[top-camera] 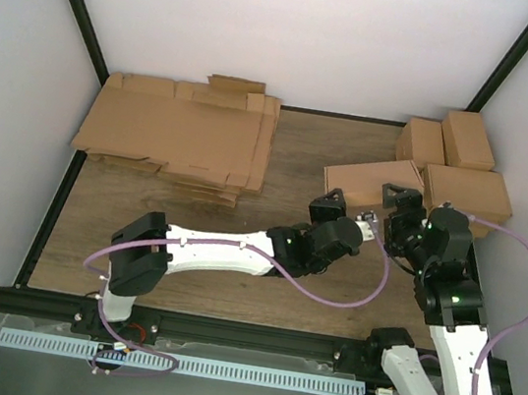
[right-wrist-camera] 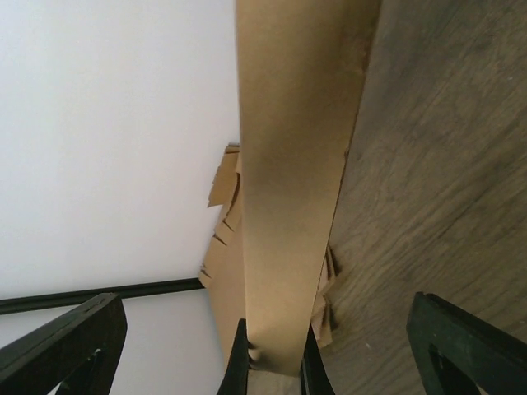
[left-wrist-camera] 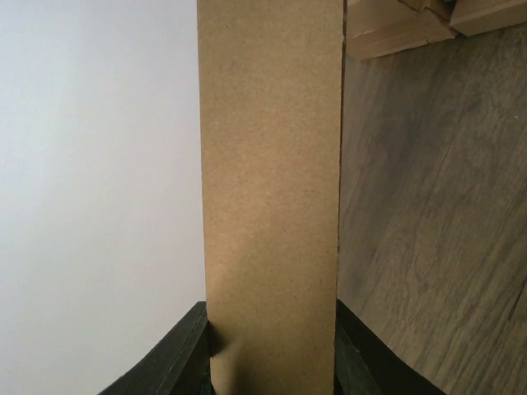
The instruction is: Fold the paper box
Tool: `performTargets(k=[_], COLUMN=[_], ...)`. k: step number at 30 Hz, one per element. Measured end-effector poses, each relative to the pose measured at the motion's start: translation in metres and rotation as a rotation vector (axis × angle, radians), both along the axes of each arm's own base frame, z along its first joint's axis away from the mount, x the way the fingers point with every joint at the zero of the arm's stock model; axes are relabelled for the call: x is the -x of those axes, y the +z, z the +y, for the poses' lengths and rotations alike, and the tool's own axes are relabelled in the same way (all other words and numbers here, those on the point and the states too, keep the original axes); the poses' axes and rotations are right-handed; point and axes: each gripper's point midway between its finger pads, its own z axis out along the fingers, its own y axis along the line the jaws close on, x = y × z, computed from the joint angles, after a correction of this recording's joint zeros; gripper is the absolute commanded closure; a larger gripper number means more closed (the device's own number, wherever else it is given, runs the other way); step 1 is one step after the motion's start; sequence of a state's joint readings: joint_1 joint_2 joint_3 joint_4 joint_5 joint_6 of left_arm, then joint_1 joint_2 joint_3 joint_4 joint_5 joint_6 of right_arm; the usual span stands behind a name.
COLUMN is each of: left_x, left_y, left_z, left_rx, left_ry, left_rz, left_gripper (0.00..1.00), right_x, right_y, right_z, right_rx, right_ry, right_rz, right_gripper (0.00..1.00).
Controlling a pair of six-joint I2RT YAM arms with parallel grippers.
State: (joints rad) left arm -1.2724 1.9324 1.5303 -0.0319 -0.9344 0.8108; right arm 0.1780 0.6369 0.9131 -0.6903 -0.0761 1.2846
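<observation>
The left gripper [top-camera: 334, 208] is clamped on the paper box [top-camera: 371, 179]. In its wrist view the 2 dark fingers [left-wrist-camera: 185, 358] press against either side of a long brown panel, and the paper box [left-wrist-camera: 272, 206] runs from between them straight away from the hand and out of the frame. Its long axis therefore lies along the left gripper's [left-wrist-camera: 272, 350] reach. From above, that axis runs roughly side to side across the table [top-camera: 191, 217], with the box just beyond both hands. The right gripper [top-camera: 393, 209] stands wide open. Its fingers [right-wrist-camera: 74, 341] sit well apart on either side of the paper box [right-wrist-camera: 296, 164] and touch neither face, and the box points away from the right gripper [right-wrist-camera: 268, 337] too. 2 thin dark shapes pinch the box's near end there, possibly the other hand's fingers, though I cannot tell. The finished boxes [top-camera: 458, 162] lie beyond the right hand, and the flat sheets [top-camera: 179, 135] lie well off past the left arm.
</observation>
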Motion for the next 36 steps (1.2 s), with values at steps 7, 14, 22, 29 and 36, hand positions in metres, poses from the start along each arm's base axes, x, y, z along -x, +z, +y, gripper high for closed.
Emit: performTargets(k=[7, 14, 22, 29, 36], left_x=[0.002, 0.005, 0.008, 0.014, 0.017], left_y=[0.008, 0.002, -0.003, -0.006, -0.005], left_z=[0.005, 0.008, 0.009, 0.012, 0.014], left_rx=[0.02, 0.002, -0.011, -0.026, -0.01], left_ry=[0.002, -0.002, -0.003, -0.01, -0.006], left_rz=[0.0, 0.004, 0.007, 0.018, 0.031], left_gripper=[0.66, 0.66, 0.64, 0.59, 0.34], right_x=[-0.014, -0.03, -0.035, -0.038, -0.04], right_y=[-0.004, -0.017, -0.031, -0.043, -0.053], right_z=[0.004, 0.011, 0.015, 0.018, 0.021], right_rx=[-0.055, -0.088, -0.115, -0.133, -0.138], right_ry=[-0.016, -0.004, -0.005, 0.008, 0.021], right_rz=[0.0, 0.038, 0.069, 0.065, 0.071], right_gripper=[0.22, 0.37, 0.52, 0.65, 0.73])
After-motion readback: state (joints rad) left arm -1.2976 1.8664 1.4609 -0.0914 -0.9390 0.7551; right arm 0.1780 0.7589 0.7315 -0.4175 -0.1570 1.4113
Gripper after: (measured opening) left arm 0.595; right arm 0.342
